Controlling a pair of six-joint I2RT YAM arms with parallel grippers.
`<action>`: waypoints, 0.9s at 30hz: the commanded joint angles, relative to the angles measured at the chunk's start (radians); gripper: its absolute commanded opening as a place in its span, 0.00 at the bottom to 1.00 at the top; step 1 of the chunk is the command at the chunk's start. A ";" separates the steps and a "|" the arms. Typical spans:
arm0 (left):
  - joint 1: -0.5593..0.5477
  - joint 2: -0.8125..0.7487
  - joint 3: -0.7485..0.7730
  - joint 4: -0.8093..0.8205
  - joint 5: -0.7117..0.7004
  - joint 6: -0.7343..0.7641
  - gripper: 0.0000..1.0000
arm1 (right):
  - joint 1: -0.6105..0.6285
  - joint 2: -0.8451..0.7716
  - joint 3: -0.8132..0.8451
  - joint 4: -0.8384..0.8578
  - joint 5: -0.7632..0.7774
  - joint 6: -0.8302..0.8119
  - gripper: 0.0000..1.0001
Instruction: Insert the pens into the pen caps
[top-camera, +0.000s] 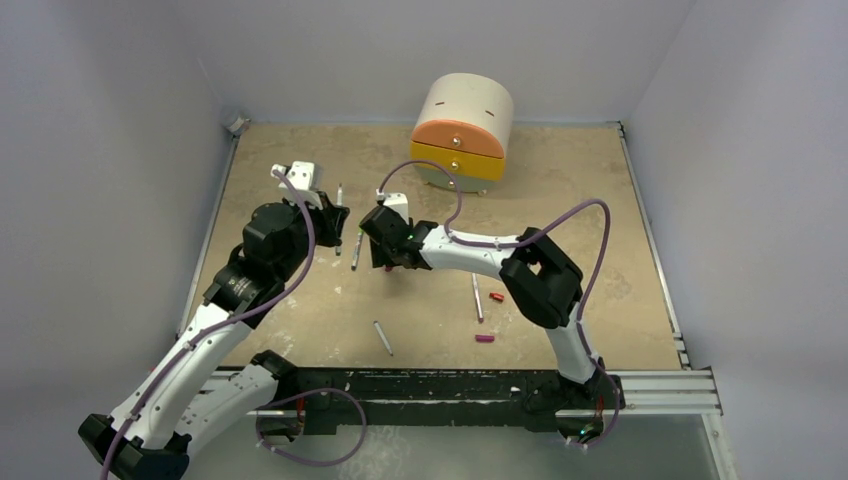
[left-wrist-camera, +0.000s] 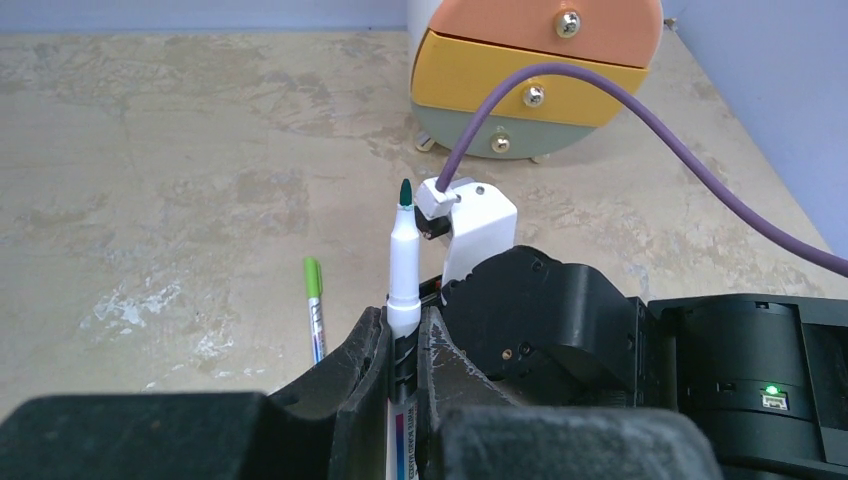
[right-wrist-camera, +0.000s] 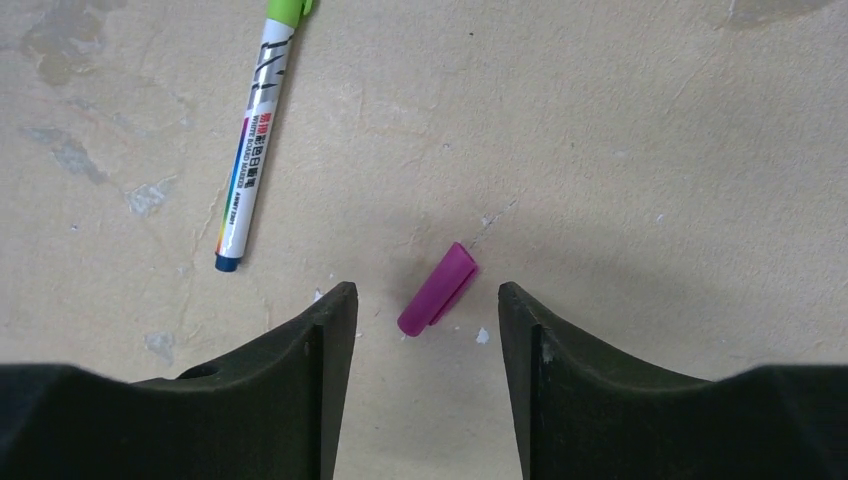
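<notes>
On the bench (right-wrist-camera: 650, 150), right tool (right-wrist-camera: 425, 296) gapes wide around a magenta cap (right-wrist-camera: 440, 288), green-capped pen (right-wrist-camera: 255, 140) nearby; left tool (left-wrist-camera: 403, 345) pinches a green-tipped pen (left-wrist-camera: 404, 265), right wrist (left-wrist-camera: 545, 320) crowding just beside.

Beige, marbled tabletop (top-camera: 580, 180), scuffed with white flecks. Plain pale grey-lilac walls (top-camera: 110, 110) box it in on left, back and right. Small round-topped drawer unit (top-camera: 462, 135) stands at the back centre: cream shell, orange, yellow and pale green drawers, metal knobs. Aluminium rail (top-camera: 665, 390) along near edge. Even, soft light.
</notes>
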 joint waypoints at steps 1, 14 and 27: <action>0.010 -0.010 -0.002 0.049 -0.025 -0.008 0.00 | 0.001 -0.005 0.049 -0.012 0.024 0.042 0.55; 0.011 -0.011 -0.002 0.048 -0.017 -0.009 0.00 | 0.001 0.043 0.034 -0.040 0.016 0.079 0.51; 0.011 -0.014 -0.006 0.047 -0.017 -0.008 0.00 | 0.003 0.049 0.027 -0.069 0.021 0.081 0.29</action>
